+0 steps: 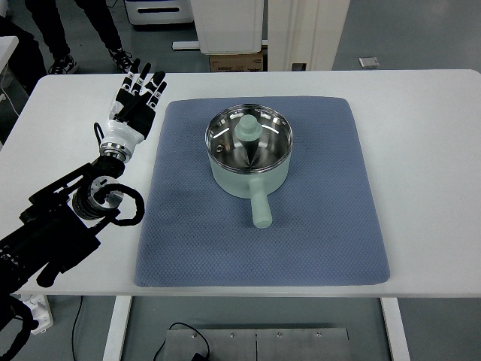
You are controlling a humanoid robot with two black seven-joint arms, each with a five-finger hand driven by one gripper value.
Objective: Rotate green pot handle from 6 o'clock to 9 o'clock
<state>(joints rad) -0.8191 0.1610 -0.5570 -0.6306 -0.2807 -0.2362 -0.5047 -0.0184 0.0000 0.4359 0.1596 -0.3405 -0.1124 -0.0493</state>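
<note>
- Black forearm links of the left arm (52, 233) sit lowest in the view, entering from the left edge over the white counter (428, 150).
- Fingers (144, 81) of the left hand (134, 109) are spread apart and straight, holding nothing, pointing away from the robot.
- That hand hovers over bare counter, just beside the left edge of the blue quilted mat (263, 248).
- On the mat stands the pale green pot (249, 150), under a glass lid (225, 135) with a green knob (248, 129).
- Its handle (260, 207) points toward the robot, at 6 o'clock.
- Beyond the counter, a person's legs (75, 30) and a cardboard box (237, 62) show.
</note>
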